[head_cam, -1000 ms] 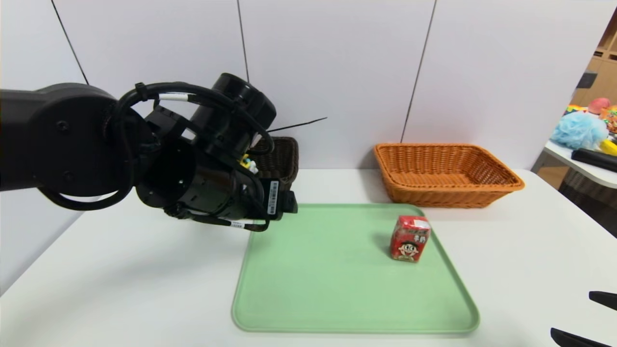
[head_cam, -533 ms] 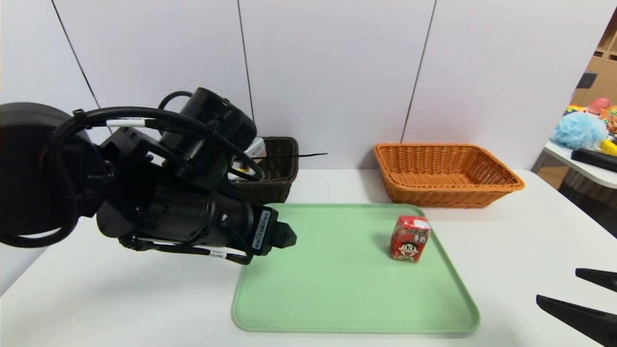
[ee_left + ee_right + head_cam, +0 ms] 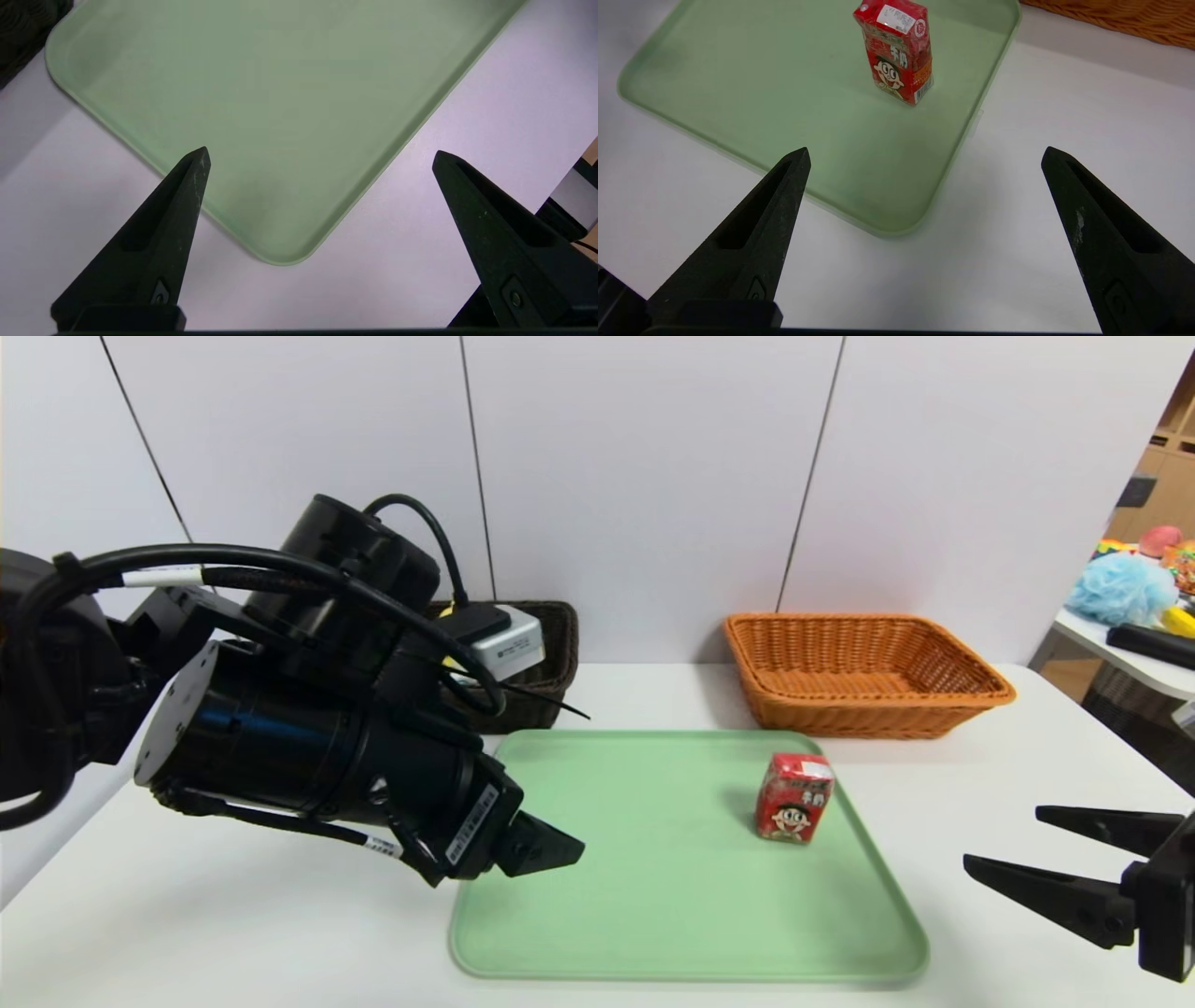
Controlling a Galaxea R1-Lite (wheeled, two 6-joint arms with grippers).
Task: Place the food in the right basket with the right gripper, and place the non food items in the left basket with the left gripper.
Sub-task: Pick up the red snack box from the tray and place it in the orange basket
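Looking L to R: left gripper (image 3: pixel 321 153) wide open, nothing in it, by the green tray (image 3: pixel 691 974). Red milk box (image 3: pixel 794 800) upright on it, label reads 牛奶. Right gripper (image 3: pixel 1001 841) also wide open n empty, prob next to grab box → orange basket (image 3: pixel 850 721).

red carton (image 3: pixel 794 800): "牛奶" on front | white top label (image 3: pixel 896 18): text too small
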